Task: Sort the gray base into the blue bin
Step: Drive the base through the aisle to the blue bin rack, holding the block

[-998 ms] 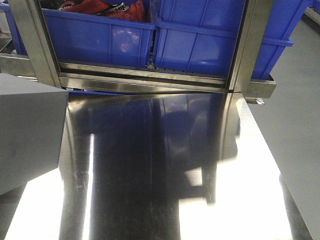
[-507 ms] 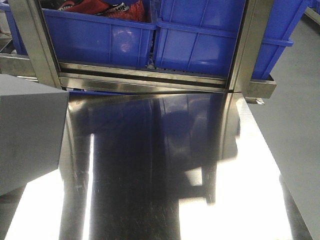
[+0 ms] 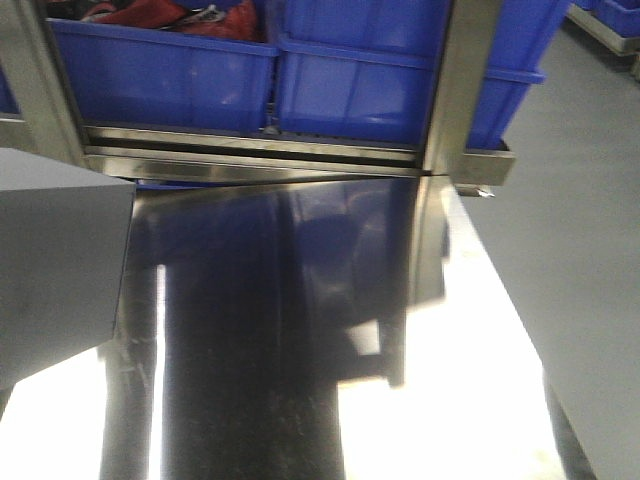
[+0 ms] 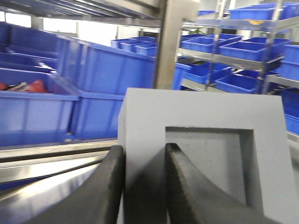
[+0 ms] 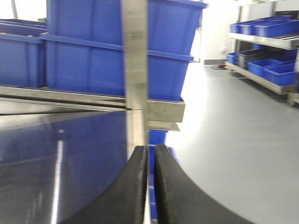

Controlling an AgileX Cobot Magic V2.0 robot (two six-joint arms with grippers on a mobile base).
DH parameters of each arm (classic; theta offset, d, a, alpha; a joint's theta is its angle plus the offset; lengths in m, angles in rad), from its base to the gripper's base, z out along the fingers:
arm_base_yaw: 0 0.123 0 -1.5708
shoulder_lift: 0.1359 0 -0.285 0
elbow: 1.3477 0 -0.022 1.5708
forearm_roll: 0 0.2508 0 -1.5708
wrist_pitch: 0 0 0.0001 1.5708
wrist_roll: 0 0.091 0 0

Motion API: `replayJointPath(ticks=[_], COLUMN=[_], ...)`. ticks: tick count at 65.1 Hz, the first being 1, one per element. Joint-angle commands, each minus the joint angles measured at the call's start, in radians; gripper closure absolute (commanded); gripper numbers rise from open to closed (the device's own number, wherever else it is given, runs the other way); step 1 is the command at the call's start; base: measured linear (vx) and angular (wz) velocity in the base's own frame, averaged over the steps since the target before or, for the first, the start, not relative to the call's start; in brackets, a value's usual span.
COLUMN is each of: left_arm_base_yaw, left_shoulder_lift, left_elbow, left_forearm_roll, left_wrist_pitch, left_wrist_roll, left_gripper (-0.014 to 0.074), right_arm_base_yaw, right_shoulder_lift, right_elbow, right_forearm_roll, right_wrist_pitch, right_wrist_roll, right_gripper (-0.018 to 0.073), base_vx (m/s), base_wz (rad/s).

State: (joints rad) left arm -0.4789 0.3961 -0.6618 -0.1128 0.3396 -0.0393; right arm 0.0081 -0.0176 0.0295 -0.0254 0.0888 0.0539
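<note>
Front view: gray base (image 3: 55, 280) at the left edge, over the shiny table (image 3: 460, 400). Along the top, blue bin (image 3: 350, 90), now moved up and to the left from half a second ago, with more floor (image 3: 580, 220) at the right

Left wrist view: left gripper (image 4: 145, 151) pinched tight on a wall of the gray base, one finger inside the square dip

Right wrist view: right gripper (image 5: 148, 151) pressed together, holding nothing

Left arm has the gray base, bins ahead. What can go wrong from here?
1. The left gripper pinches only one wall of the gray base, off-centre; it may pivot or slip.
2. A steel upright stands before the blue bin; the base could clip it or the rim going in.
</note>
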Motion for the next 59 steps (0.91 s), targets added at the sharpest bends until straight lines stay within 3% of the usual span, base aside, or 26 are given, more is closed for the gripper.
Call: replayJointPath(ticks=[1, 24, 59], left_arm_base_yaw=[-0.004, -0.004, -0.004], left_shoulder_lift=[0.008, 0.008, 0.008], left_elbow=[-0.030, -0.030, -0.030], left_forearm_roll=[-0.008, -0.008, -0.008], left_wrist_pitch=[-0.108, -0.108, -0.106], left_wrist_roll=[-0.004, -0.004, -0.004], left_gripper=[0.0592, 0.0592, 0.0592], right_arm_base_yaw=[-0.004, -0.004, -0.004], right_shoulder_lift=[-0.008, -0.008, -0.008], right_elbow=[0.001, 0.001, 0.001], right_forearm_roll=[-0.006, -0.006, -0.006], right_wrist_pitch=[-0.076, -0.076, -0.076], right_wrist_roll=[-0.007, -0.007, -0.007], right_gripper=[0.0564, 0.0564, 0.0564], base_vx=[-0.10, -0.12, -0.13], base_wz=[-0.38, -0.48, -0.71])
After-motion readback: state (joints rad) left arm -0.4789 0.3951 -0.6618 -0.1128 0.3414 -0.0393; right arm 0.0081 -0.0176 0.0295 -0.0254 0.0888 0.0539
